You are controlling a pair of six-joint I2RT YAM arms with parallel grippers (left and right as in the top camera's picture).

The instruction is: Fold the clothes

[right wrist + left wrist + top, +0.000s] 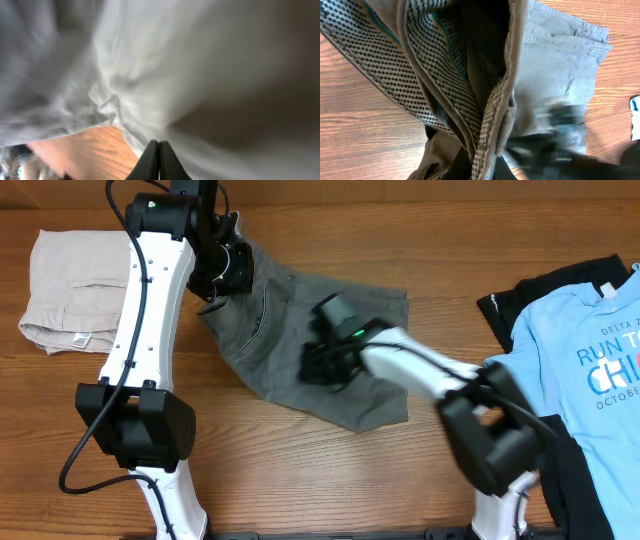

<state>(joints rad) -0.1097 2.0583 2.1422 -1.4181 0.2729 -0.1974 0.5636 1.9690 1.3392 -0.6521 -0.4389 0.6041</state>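
Lying spread near the middle of the brown wood-grain table [300, 480], in the overhead view: one pair of plain mid-grey woven shorts [280, 330], waistband end to the upper left, leg hems to the lower right. The left gripper [222, 275], black, on a white arm, sits at the waistband end, jaws closed on the cloth there. The right gripper [322, 365], black with a green light on its housing, is moving just above the middle of the mid-grey woven shorts, jaws closed. Well apart at the far left edge: a folded pair of pale beige shorts [70, 290]. At the far right edge: a light blue printed T-shirt [600, 350], lying over a black garment [520, 310].

Left wrist view: the waistband's inner lining [445, 85], black-and-white check with teal stitching, is drawn up close to the lens and gathered toward the bottom of the frame. Beyond it the grey legs lie flat on the table. The right gripper shows as a dark blur at the lower right, over the cloth. The left fingers themselves are hidden by fabric.

Right wrist view: the two black fingertips [154, 160] are pressed together. Blurred grey cloth fills most of the frame, its edge meeting the tips. Whether any cloth is caught between them cannot be told. A patch of table wood shows at the lower left.
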